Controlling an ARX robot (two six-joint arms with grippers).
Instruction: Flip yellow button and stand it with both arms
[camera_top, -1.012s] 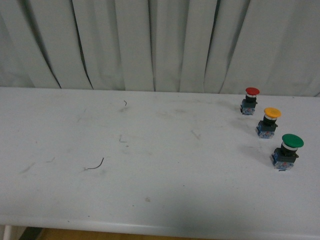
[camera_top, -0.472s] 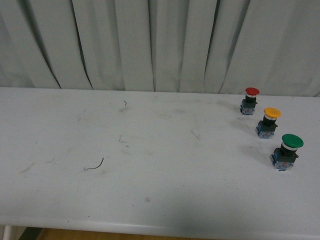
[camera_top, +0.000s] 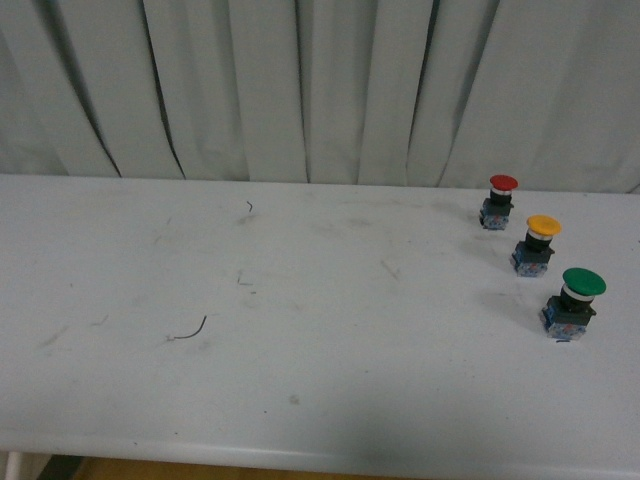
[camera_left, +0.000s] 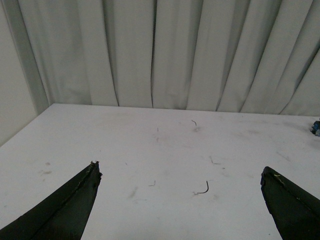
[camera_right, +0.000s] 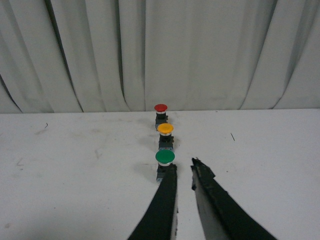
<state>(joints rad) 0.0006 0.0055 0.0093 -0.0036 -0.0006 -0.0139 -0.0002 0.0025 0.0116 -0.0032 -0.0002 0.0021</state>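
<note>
The yellow button (camera_top: 540, 243) stands upright on the white table at the right, cap up, between a red-capped button (camera_top: 499, 201) and a green-capped button (camera_top: 575, 303). It also shows in the right wrist view (camera_right: 165, 134). Neither arm shows in the front view. My right gripper (camera_right: 183, 168) is shut and empty, its tips high above the table, well short of the green button (camera_right: 164, 161) and the yellow one. My left gripper (camera_left: 180, 175) is open and empty over the left part of the table, far from the buttons.
The white table (camera_top: 300, 330) carries a small curved wire scrap (camera_top: 190, 330) and faint scuff marks. Grey curtains (camera_top: 300, 90) hang behind the table's far edge. The table's front edge runs along the bottom of the front view.
</note>
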